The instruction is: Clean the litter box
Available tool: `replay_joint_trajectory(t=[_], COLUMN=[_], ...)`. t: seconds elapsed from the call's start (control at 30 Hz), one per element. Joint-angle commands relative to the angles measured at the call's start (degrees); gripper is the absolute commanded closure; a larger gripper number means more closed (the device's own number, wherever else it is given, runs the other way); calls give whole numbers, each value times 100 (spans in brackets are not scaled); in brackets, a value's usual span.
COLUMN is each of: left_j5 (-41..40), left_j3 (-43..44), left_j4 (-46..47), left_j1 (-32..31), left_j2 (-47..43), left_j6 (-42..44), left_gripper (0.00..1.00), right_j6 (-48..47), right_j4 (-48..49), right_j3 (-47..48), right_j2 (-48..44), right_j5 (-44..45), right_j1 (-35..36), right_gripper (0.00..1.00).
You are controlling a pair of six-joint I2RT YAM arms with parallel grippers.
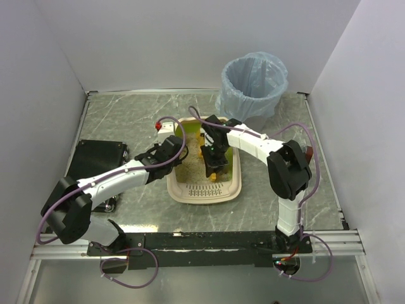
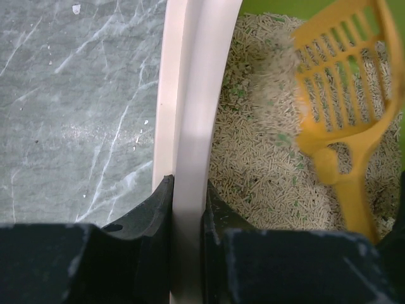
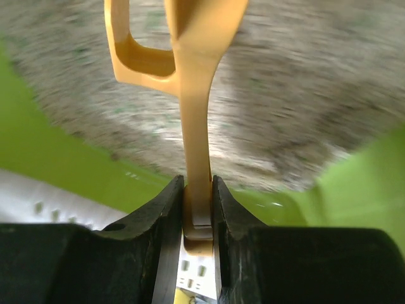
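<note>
Looking down from above, you see the litter box (image 1: 204,196) sitting near the middle of the table (image 1: 120,114), with its slotted lip toward the arm bases. Both of your arms reach into it, 1 from each side.

Your left gripper (image 1: 171,149) is at the box's left side. In the left wrist view its jaws are closed narrowly on the cream rim (image 2: 196,95), 1 finger outside over the table and 1 inside over the litter (image 2: 253,164).

Your right gripper (image 1: 214,161) hangs over the inside of the box. In the right wrist view its jaws are clamped on the thin handle of the orange scoop (image 3: 196,95), which points away from the camera toward the blurred litter and the lime-green inner wall (image 3: 50,145). From the left wrist view the scoop's slotted head (image 2: 345,95) is raised over the litter and some pellets blur beside it.

Beyond the box's far right corner stands a bin (image 1: 253,79) lined with a light-blue bag. A flat black object (image 1: 96,158) lies at the table's left edge.
</note>
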Motion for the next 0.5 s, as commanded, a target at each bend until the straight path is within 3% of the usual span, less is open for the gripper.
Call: replay_joint_trajectory(t=[0.0,0.27,0.47], left_j5=[-5,3,-67], left_j3=[675,701,772], left_j4=[1800,1852,1835], left_j1=[-72,-99,-143], left_j2=[-604,-631,-648], left_j6=[-439,-395,-334], left_gripper=[99,99,99], right_j6=[-329,-602,-251], right_j4=[394,517,1026], right_j3=[305,516,280], right_j2=[160,564,557], right_j5=[-862,-1767,-2488], right_j1=[237,492,510], right_gripper=[100,100,100])
